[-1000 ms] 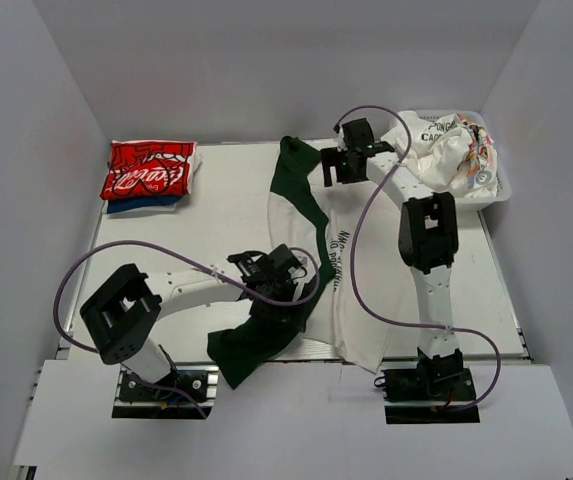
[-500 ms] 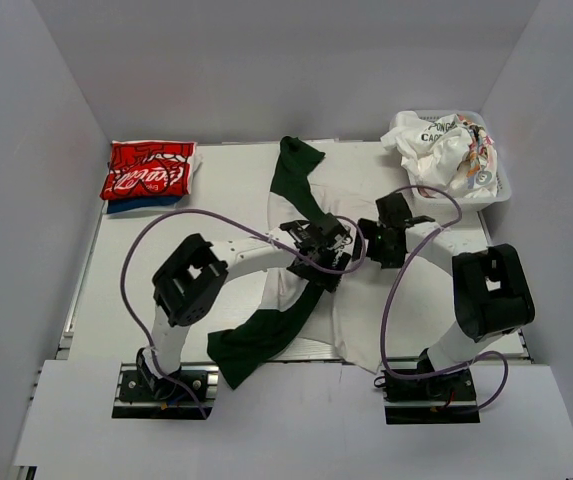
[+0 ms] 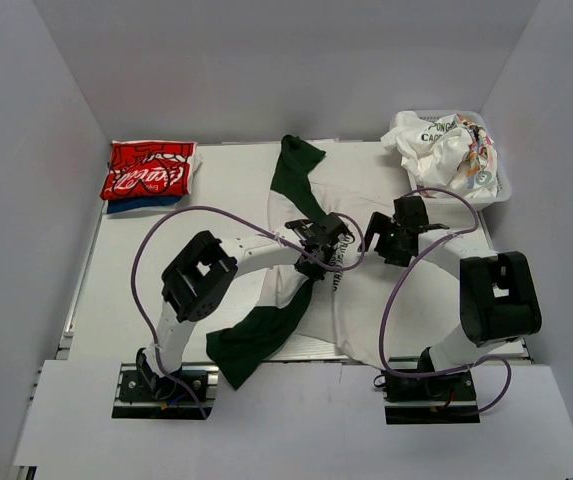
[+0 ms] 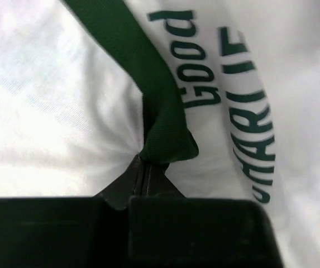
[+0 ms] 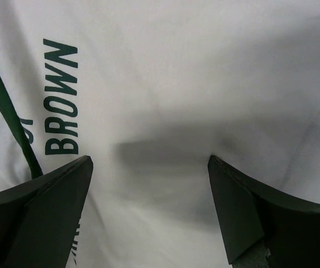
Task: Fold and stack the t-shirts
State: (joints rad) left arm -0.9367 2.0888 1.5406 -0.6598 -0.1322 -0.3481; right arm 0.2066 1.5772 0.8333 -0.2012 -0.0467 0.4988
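Observation:
An off-white t-shirt [image 3: 361, 320] with dark green sleeves and green "Good ol' Charlie Brown" print lies spread across the table's middle. One green sleeve [image 3: 296, 165] points to the back, the other [image 3: 251, 345] hangs over the near edge. My left gripper [image 3: 316, 240] is shut on the shirt's green ribbed trim [image 4: 160, 111], which bunches at the closed fingertips [image 4: 144, 163]. My right gripper [image 3: 384, 235] hovers just right of it, open, with flat white cloth [image 5: 165, 84] between its fingers [image 5: 65, 190].
A folded red Coca-Cola t-shirt [image 3: 149, 170] sits on a blue folded one at the back left. A white mesh basket [image 3: 498, 192] at the back right holds crumpled white printed shirts [image 3: 441, 145]. Purple cables loop over both arms.
My left gripper moved from the near edge to the shirt's middle and shut on the green trim. My right arm swung from the back down beside it, staying open.

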